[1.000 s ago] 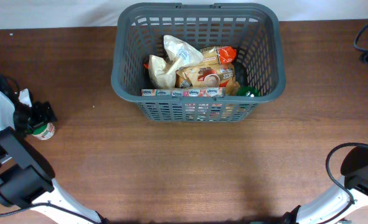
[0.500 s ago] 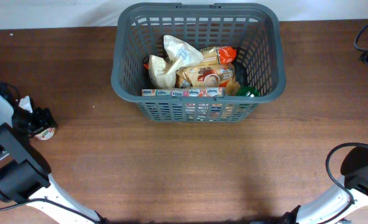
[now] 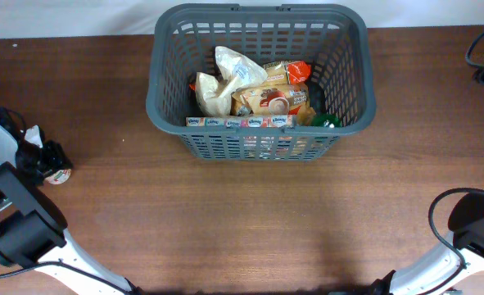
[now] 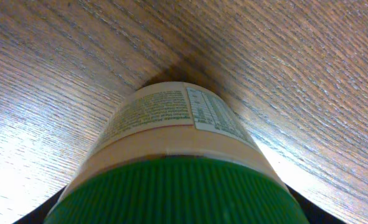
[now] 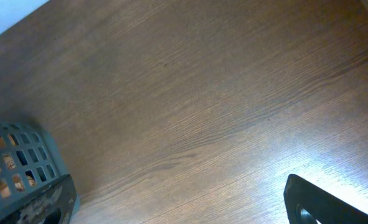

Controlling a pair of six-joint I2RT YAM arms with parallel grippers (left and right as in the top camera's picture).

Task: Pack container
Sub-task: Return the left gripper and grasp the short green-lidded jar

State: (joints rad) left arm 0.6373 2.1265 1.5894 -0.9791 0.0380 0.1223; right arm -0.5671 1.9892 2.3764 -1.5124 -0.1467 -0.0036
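1. Where the table meets its left edge, about midway along, the left gripper sits down over a jar.
2. Seen from the left wrist, the jar's green ribbed lid fills the bottom of the view, with a printed label on the pale body beyond it.
3. Dark fingers show as slivers at both lower corners, right against the lid's sides. I cannot tell whether they squeeze it or only flank it.
4. At the middle of the far edge stands the basket, upright, well apart from the jar.
5. Inside it, a white bag lies at the left, with a tan pack just beside it.
6. An orange wrapper lies towards the far right of the basket.
7. A row of small packs lines the near wall, and something green sits in the near right corner.
8. By the near right corner of the table only the right arm shows from overhead.
9. From the right wrist two dark fingers of the right gripper show wide apart, so its jaws stand open.
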